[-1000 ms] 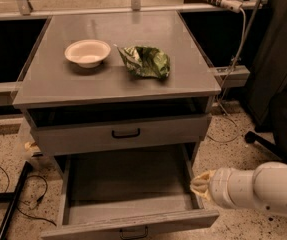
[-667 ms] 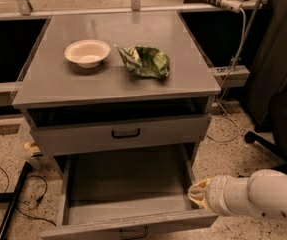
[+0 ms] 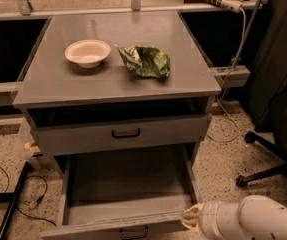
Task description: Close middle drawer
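The middle drawer is pulled far out below the drawer above it, and its plain grey inside shows. Its front with a small black bar handle lies at the bottom edge of the view. My gripper, a yellowish tip on a thick white arm, is at the right end of the drawer's front. It seems to touch the front right corner.
The upper drawer, with a black handle, is nearly shut under the grey cabinet top. A white bowl and a green bag lie on the top. An office chair base is at the right, and cables are at the left.
My arm has moved down the view, from beside the drawer's right wall to its front right corner. The drawer stays pulled out.
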